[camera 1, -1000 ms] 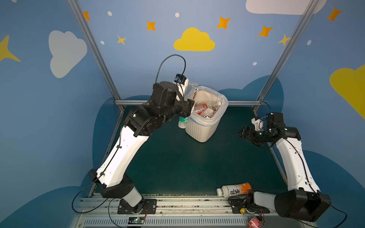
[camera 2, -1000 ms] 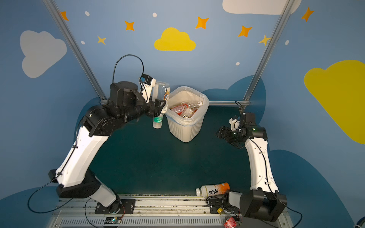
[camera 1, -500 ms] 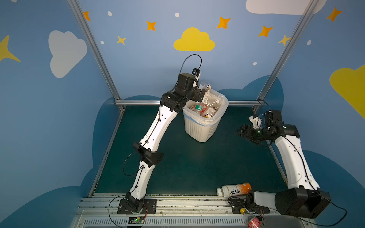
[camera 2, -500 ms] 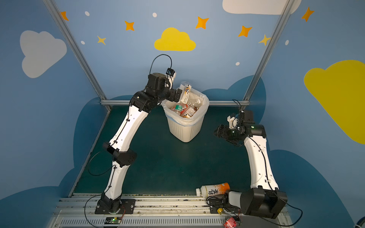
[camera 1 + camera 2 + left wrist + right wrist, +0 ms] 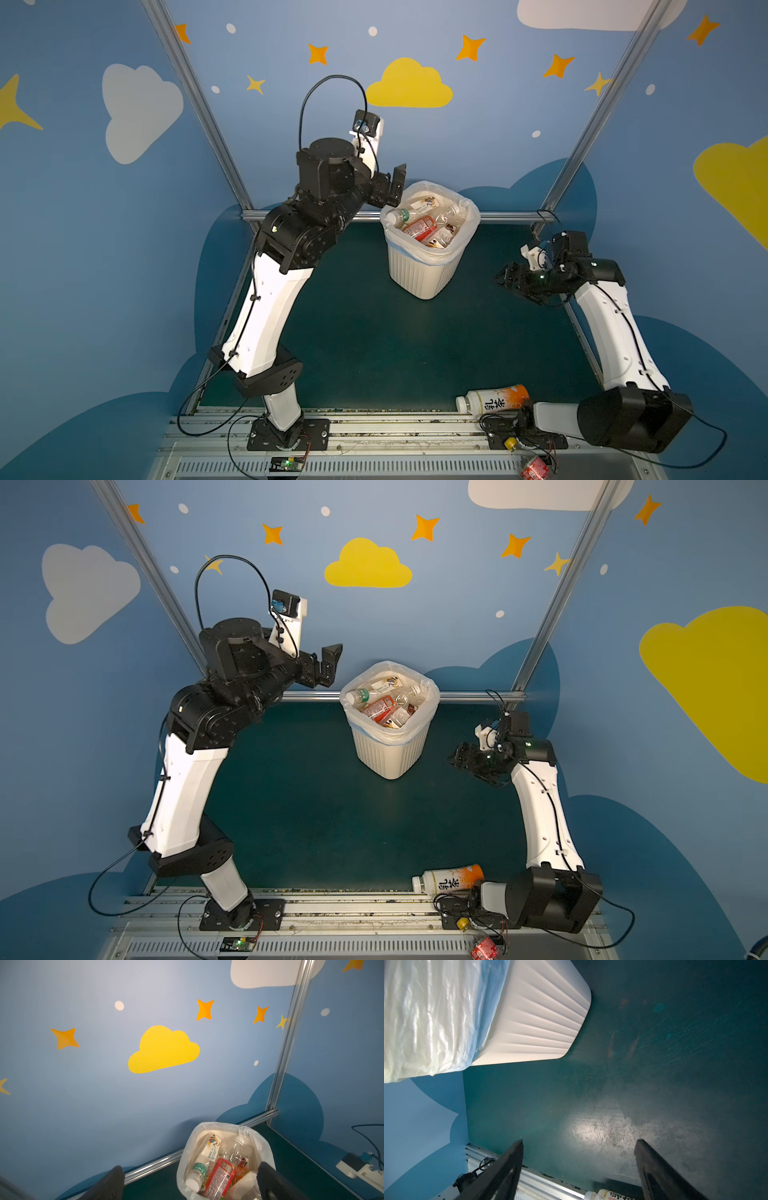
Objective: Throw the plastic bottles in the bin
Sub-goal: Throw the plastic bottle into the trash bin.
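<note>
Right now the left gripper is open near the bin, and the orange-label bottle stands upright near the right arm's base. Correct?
The orange-label bottle lies on its side, not upright; both top views show it. The left gripper is open near the bin, and the bottle is near the right arm's base.

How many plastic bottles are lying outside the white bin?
2. A white-capped, orange-labelled bottle lies on the green table beside the right arm's base; a red-labelled bottle lies on the metal frame nearer the camera. Others may be hidden.
</note>
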Controlling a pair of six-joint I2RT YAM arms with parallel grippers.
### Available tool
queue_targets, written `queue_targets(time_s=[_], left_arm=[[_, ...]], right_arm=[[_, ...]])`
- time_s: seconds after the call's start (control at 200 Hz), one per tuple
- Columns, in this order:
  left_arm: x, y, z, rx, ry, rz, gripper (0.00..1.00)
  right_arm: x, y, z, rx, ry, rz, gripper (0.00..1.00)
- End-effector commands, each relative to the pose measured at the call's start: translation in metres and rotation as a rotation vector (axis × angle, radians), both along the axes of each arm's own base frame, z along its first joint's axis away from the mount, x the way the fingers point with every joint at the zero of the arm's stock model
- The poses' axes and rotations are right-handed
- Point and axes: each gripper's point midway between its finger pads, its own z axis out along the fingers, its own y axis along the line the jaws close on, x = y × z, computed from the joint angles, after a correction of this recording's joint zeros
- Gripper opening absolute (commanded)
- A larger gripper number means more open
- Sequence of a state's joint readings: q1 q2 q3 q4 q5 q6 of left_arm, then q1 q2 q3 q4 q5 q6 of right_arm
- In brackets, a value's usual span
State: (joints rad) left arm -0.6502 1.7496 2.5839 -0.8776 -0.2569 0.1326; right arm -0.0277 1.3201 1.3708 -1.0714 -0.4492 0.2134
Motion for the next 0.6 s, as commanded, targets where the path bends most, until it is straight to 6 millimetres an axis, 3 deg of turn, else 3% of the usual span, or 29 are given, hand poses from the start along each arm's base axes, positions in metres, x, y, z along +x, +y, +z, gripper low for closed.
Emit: queue_targets(time_s=[0.0, 0.14, 0.33, 0.486, 0.596], left_arm=[[0.005, 0.001, -0.08, 0.08, 0.257, 0.042, 1.0], [-0.017, 0.009, -0.127, 0.001, 0.415, 0.024, 1.0], [-0.039, 0.037, -0.19, -0.126, 0.606, 0.097, 1.0], [-0.061, 0.026, -0.237, -0.256, 0.76, 0.029, 1.0], [-0.08, 0.008, -0.267, -0.269, 0.877, -0.077, 1.0]], right_arm=[[-0.02, 0.014, 0.001, 0.003, 0.017, 0.082, 0.85], [-0.05, 0.038, -0.001, -0.026, 0.013, 0.221, 0.85], [-0.101, 0.067, -0.008, -0.057, -0.024, 0.398, 0.84], [-0.137, 0.091, -0.009, -0.055, -0.064, 0.525, 0.82], [-0.144, 0.081, -0.023, -0.177, 0.0, 0.488, 0.83]])
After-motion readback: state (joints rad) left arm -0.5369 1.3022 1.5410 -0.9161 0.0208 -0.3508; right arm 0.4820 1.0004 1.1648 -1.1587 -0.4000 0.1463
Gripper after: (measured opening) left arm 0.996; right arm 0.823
